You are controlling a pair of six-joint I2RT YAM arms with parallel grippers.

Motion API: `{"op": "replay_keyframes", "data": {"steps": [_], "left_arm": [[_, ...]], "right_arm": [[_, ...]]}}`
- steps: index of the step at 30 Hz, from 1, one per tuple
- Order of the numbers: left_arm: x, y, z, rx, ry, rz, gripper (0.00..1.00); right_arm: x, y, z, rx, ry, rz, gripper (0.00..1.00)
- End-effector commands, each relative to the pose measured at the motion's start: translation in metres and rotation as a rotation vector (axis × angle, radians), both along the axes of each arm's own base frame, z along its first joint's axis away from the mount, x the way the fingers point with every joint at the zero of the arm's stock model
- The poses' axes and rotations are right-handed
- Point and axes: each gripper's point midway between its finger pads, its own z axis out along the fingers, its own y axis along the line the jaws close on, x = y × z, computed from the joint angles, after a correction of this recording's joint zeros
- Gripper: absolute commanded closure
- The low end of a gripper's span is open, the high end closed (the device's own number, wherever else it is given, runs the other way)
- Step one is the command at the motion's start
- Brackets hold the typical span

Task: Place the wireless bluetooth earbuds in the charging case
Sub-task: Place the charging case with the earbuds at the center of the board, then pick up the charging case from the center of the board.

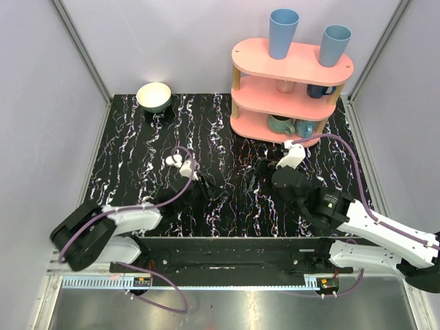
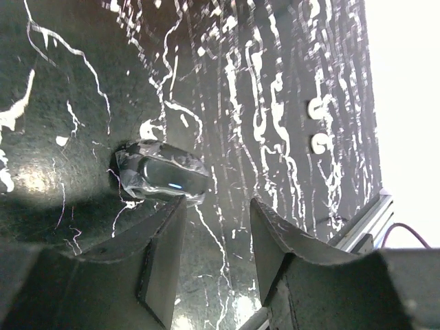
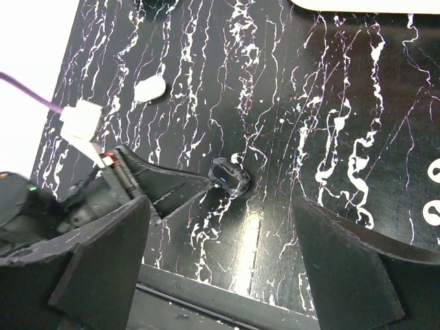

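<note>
The left gripper (image 2: 216, 206) stands slightly parted and empty, with a dark translucent pod (image 2: 161, 175) showing a blue light just beyond its tips. A white oval object (image 3: 150, 88) lies near that gripper, clear of it. The right gripper (image 3: 221, 206) gapes wide, holding nothing.

The top external camera looks down from high behind both arms over the whole table (image 1: 124, 137). Each wrist camera hangs close above the marble, and both share the glossy dark object (image 2: 161, 175) just ahead of the left gripper (image 2: 216, 213).

Black marble table (image 1: 130, 151), pink shelf (image 1: 261, 63) with blue cups (image 1: 283, 31), bowl (image 1: 154, 96) back left
</note>
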Motion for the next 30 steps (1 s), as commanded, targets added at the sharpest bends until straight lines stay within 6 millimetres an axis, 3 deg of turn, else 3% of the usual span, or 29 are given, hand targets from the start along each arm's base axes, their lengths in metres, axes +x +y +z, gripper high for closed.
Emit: {"op": "replay_keyframes", "data": {"steps": [1, 2, 4, 5, 7, 8, 10, 11, 12, 14, 15, 16, 18, 19, 21, 22, 24, 25, 29, 30], "left_arm": [[0.006, 0.028, 0.02, 0.074, -0.09, 0.079, 0.53], [0.008, 0.032, 0.039, 0.06, -0.146, 0.09, 0.53], [0.01, 0.049, 0.045, 0.11, -0.176, 0.144, 0.52], [0.012, 0.055, 0.067, 0.104, -0.239, 0.161, 0.48], [0.014, 0.075, 0.074, 0.161, -0.272, 0.221, 0.43], [0.014, 0.083, 0.095, 0.155, -0.333, 0.239, 0.36], [0.014, 0.105, 0.1, 0.229, -0.361, 0.301, 0.29], [0.014, 0.113, 0.119, 0.216, -0.403, 0.331, 0.24], [0.011, 0.121, 0.116, 0.261, -0.397, 0.336, 0.22], [0.009, 0.136, 0.135, 0.293, -0.453, 0.372, 0.15], [0.007, 0.143, 0.133, 0.328, -0.448, 0.373, 0.06], [0.007, 0.149, 0.141, 0.348, -0.468, 0.387, 0.05], [0.002, 0.157, 0.145, 0.384, -0.464, 0.393, 0.02], [0.002, 0.161, 0.152, 0.395, -0.477, 0.401, 0.01], [-0.002, 0.17, 0.153, 0.423, -0.473, 0.409, 0.01], [-0.004, 0.175, 0.162, 0.424, -0.488, 0.429, 0.01], [-0.008, 0.18, 0.164, 0.439, -0.497, 0.427, 0.01], [-0.01, 0.185, 0.172, 0.434, -0.515, 0.437, 0.01], [-0.019, 0.194, 0.185, 0.428, -0.538, 0.44, 0.01], [-0.02, 0.193, 0.187, 0.424, -0.547, 0.429, 0.01]], "right_arm": [[0.006, 0.007, 0.006, 0.005, -0.036, 0.002, 0.07], [0.008, 0.009, 0.006, 0.001, -0.038, 0.003, 0.07], [0.009, 0.01, 0.003, -0.024, -0.04, 0.009, 0.06], [0.012, 0.011, 0.001, -0.035, -0.042, 0.006, 0.06], [0.016, 0.013, -0.004, -0.069, -0.044, 0.017, 0.05], [0.021, 0.014, -0.003, -0.076, -0.056, 0.016, 0.03], [0.026, 0.019, -0.008, -0.119, -0.071, 0.057, 0.02], [0.032, 0.021, -0.006, -0.112, -0.09, 0.057, 0.02], [0.034, 0.027, -0.009, -0.112, -0.085, 0.097, 0.02], [0.045, 0.035, -0.015, -0.13, -0.082, 0.135, 0.01], [0.053, 0.037, -0.019, -0.116, -0.059, 0.164, 0.02], [0.06, 0.043, -0.033, -0.15, -0.037, 0.195, 0.01], [0.072, 0.056, -0.033, -0.157, -0.051, 0.245, 0.01], [0.081, 0.065, -0.046, -0.223, -0.064, 0.286, 0.01], [0.089, 0.083, -0.049, -0.287, -0.119, 0.384, 0.01], [0.097, 0.095, -0.063, -0.316, -0.124, 0.413, 0.01], [0.103, 0.114, -0.066, -0.368, -0.198, 0.533, 0.01], [0.108, 0.127, -0.076, -0.388, -0.211, 0.581, 0.0], [0.123, 0.168, -0.081, -0.405, -0.348, 0.748, 0.0], [0.128, 0.175, -0.097, -0.433, -0.351, 0.788, 0.0]]}}
